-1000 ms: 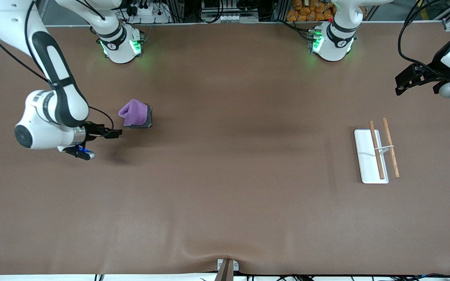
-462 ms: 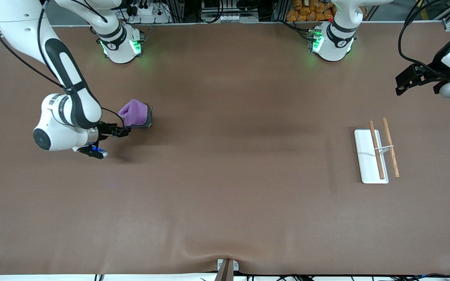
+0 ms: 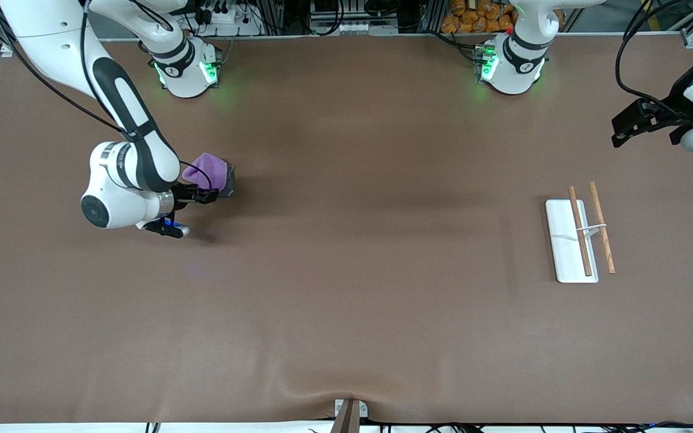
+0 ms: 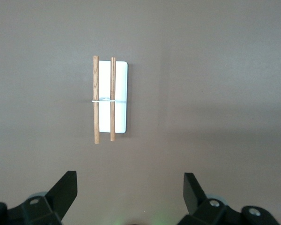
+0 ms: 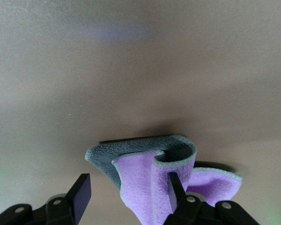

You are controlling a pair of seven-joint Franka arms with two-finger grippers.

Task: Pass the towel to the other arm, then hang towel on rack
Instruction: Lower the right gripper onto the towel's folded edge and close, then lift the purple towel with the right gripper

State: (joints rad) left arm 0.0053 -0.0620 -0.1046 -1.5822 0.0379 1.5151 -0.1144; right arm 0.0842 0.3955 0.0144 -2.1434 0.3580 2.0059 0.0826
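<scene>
Right gripper [image 3: 209, 195] now at towel [image 3: 205, 170], closing in.
Fingers straddling a fold, narrowed, not yet pinching; left gripper [image 3: 623, 129] spread, waiting above rack [image 3: 570, 240].

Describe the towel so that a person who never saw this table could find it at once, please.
On the brown table, look toward the right arm's end, where the right gripper reaches in low with open fingers. The towel lies crumpled right at its fingertips. It is the only soft, purple and grey thing here; the white rack with wooden rods sits at the left arm's end.
</scene>
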